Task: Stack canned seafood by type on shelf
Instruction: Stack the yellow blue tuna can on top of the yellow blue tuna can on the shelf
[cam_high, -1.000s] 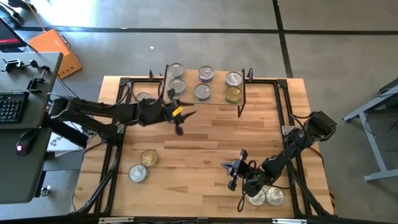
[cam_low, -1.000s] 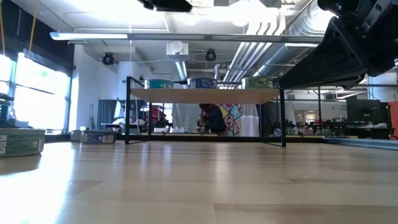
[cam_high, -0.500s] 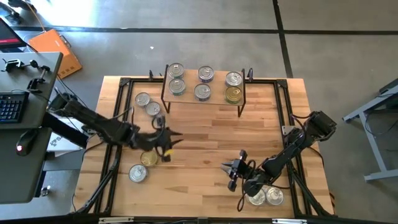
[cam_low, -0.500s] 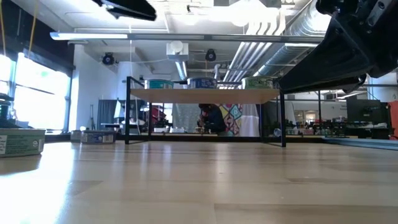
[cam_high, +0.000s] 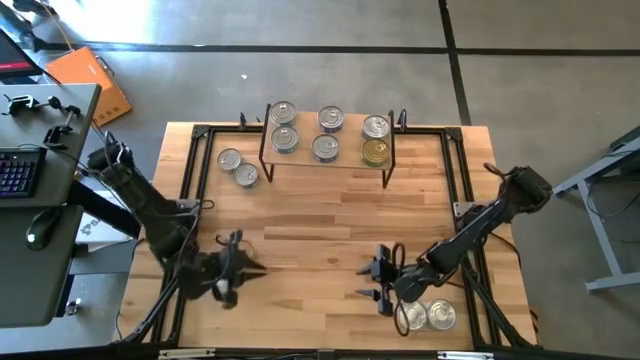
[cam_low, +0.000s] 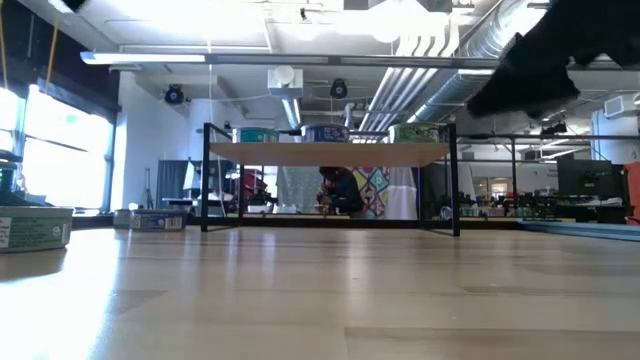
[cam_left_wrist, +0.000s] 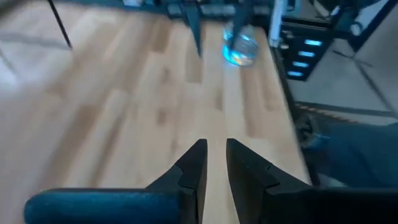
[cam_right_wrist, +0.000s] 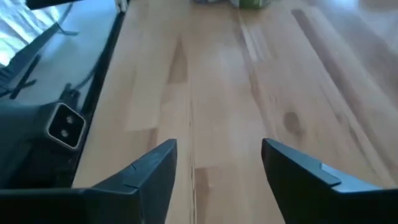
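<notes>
Canned seafood (cam_high: 325, 134) sits on the shelf (cam_high: 350, 162) at the far tabletop edge; the left end effector (cam_high: 238, 272) hangs near-left. Low view: tins line the shelf. Left wrist: fingers narrow, empty. Right wrist: right end effector (cam_right_wrist: 217, 168) wide, empty.

left arm: slim black jointed links (cam_high: 150, 212) with dark cabling along the segments
left gripper: dark two-finger claw (cam_high: 233, 268), narrow gap between the fingers
left fingers: matte near-black wedges (cam_left_wrist: 194, 165) tapering to pointed tips, on a rounded dark crossbar
right arm: black tubular links (cam_high: 482, 222) ending in a boxy dark joint housing
right gripper: black forked claw (cam_high: 382, 280)
right fingers: broad dark angular blades (cam_right_wrist: 152, 171) with chamfered edges, set well apart
</notes>
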